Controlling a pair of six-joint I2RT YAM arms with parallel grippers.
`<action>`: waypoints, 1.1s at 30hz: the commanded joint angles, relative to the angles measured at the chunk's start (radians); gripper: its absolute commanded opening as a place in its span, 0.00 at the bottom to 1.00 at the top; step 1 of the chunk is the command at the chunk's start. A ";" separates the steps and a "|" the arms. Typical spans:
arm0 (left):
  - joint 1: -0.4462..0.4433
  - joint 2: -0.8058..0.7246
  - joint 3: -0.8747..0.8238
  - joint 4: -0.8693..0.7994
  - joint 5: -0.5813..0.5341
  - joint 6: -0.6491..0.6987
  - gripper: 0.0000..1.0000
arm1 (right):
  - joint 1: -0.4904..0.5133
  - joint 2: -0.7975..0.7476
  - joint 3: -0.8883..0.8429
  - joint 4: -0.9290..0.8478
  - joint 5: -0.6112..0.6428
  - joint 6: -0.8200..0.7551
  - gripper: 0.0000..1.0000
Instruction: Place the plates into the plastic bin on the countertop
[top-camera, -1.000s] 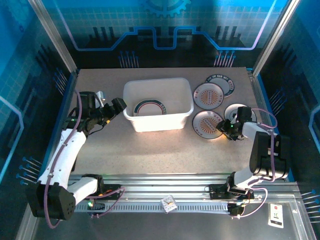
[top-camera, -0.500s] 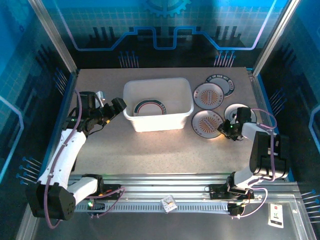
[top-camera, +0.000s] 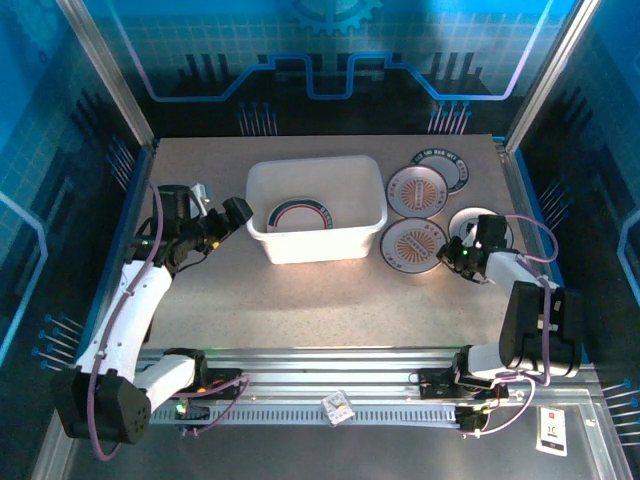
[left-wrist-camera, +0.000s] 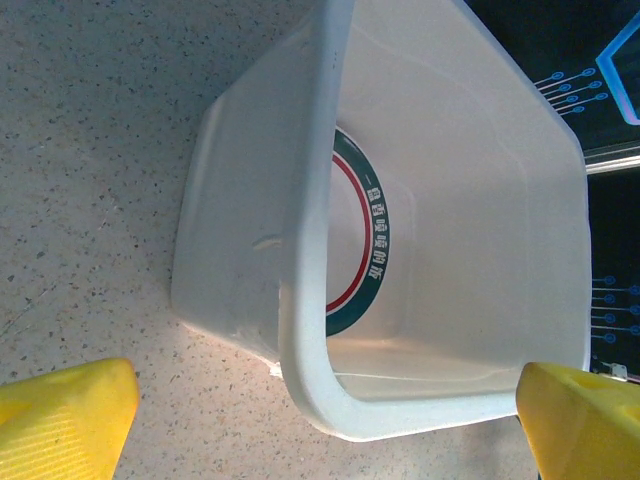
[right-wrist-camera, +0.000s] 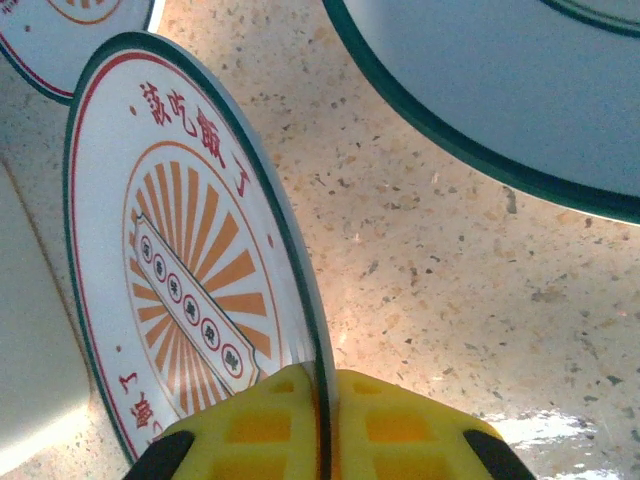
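The step in hand is the pick-up of one more plate. The right hand (top-camera: 452, 254) is clenched on the rim of the sunburst plate (top-camera: 414, 245), which lies just right of the plastic bin (top-camera: 262, 243), off its front right corner. In the right wrist view the yellow fingers (right-wrist-camera: 250, 425) pinch the thin dark green rim edge-on, the orange-rayed face turned toward the bin. Whether the plate's far edge rests on the counter (top-camera: 330, 300) I cannot tell.

The job looks early. One ringed plate (top-camera: 297, 215) lies flat on the bin's floor, toward its left front. A second sunburst plate (top-camera: 417, 190) sits right of the bin by its back right corner. A dark-rimmed plate (top-camera: 447, 166) lies beyond that, farther from the bin. A white plate (top-camera: 470, 222) lies farther right again, partly under the right arm.

The left hand (top-camera: 237, 213) is released, jaws wide and holding nothing, just off the bin's left wall. In the left wrist view its fingers (left-wrist-camera: 65, 420) sit either side of a bin corner with no contact that I can see.

The next move, as I judge it, is a straight lift, because the white plate and the second sunburst plate lie close by. The plate must then rise above the bin's lipped rim, cross the right wall, come down beside the ringed plate and be let go. A pinch on so thin an edge may let the plate swing, so a slow carry seems wise
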 joint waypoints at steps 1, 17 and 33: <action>-0.006 -0.017 -0.005 -0.003 0.008 0.006 0.98 | 0.011 -0.038 -0.020 -0.053 0.025 -0.010 0.10; -0.006 -0.035 -0.006 0.001 0.022 0.012 0.98 | 0.012 -0.287 0.072 -0.206 0.017 0.016 0.05; -0.006 -0.026 -0.017 0.015 0.047 0.025 0.98 | 0.117 -0.413 0.430 -0.399 0.174 -0.018 0.03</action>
